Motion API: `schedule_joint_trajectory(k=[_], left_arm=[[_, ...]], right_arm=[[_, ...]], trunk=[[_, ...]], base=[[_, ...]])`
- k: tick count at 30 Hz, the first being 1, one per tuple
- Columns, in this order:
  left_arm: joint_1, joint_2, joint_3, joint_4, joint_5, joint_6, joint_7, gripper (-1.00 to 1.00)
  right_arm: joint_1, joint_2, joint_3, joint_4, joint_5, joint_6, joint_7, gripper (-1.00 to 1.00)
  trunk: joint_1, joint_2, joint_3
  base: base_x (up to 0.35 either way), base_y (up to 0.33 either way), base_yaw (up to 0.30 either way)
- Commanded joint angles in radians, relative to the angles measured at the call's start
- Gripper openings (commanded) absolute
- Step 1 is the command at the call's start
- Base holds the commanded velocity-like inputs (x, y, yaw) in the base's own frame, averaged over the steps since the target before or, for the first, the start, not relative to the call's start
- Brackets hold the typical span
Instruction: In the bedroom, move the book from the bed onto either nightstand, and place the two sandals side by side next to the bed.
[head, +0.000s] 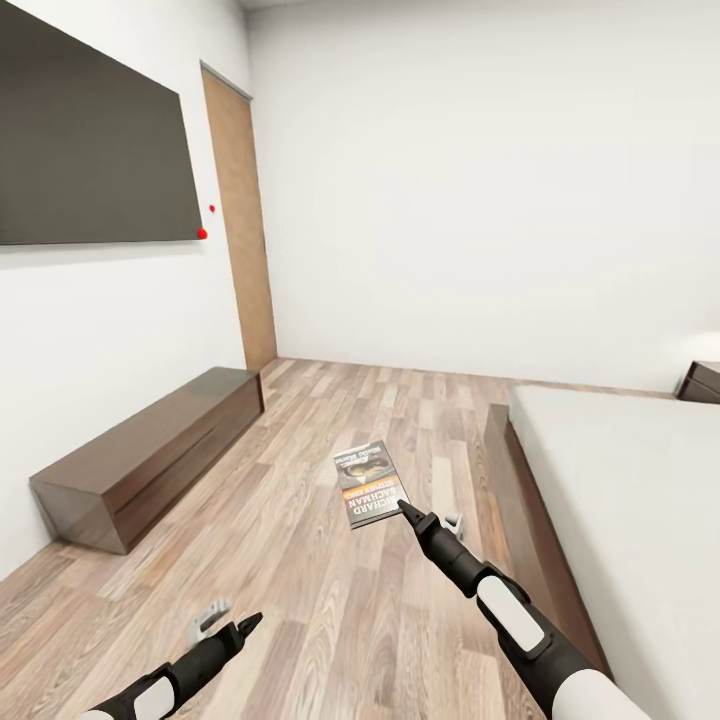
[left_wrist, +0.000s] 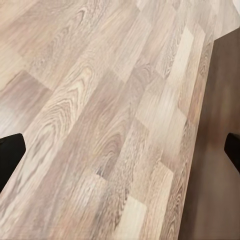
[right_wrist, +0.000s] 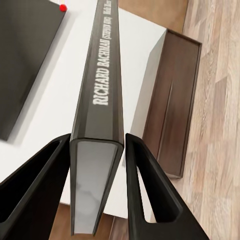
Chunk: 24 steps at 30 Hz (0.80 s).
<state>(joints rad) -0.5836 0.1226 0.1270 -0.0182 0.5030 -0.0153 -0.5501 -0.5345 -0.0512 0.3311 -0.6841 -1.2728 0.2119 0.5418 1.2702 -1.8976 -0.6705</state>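
Reaching forward over the wood-plank floor, the right pincer grips the book by one end and holds it up in the air, cover facing the head camera with "BACHMAN" legible. From the right wrist camera the book stands between the two black fingers, spine toward the lens and lettered "RICHARD BACHMAN". Lower and nearer, the left pincer hangs over bare floor; from its wrist camera the dark fingertips sit at opposite edges of the frame, set wide apart with nothing between them. Just to the right of the raised book runs the bed, its light-grey mattress on a dark brown frame. A low brown cabinet lines the left wall beneath a large dark wall panel with a small red dot at its corner. Farther back stands a wooden door, and at the far right, beyond the bed, the corner of a nightstand.
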Motion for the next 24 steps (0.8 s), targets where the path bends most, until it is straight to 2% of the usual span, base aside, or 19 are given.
schedule_joint_trajectory(k=[1, 10, 24], left_arm=[[-0.001, 0.0, 0.008, 0.001, -0.006, -0.002, -0.004, 1.0], [-0.001, 0.0, 0.009, 0.001, -0.006, -0.002, -0.004, 1.0], [-0.001, 0.002, 0.011, 0.001, -0.004, -0.002, -0.005, 1.0]], right_arm=[[-0.001, -0.001, 0.003, 0.0, -0.011, 0.004, 0.001, -1.0], [-0.001, -0.001, 0.003, 0.0, -0.011, 0.004, 0.001, -1.0], [-0.001, -0.001, 0.003, 0.0, -0.011, 0.004, 0.001, -1.0]], trunk=[[0.0, 0.0, -0.001], [0.0, 0.0, -0.001], [0.0, 0.0, -0.001]], base=[[0.159, 0.0, 0.0], [0.159, 0.0, -0.041], [0.161, 0.0, -0.167]])
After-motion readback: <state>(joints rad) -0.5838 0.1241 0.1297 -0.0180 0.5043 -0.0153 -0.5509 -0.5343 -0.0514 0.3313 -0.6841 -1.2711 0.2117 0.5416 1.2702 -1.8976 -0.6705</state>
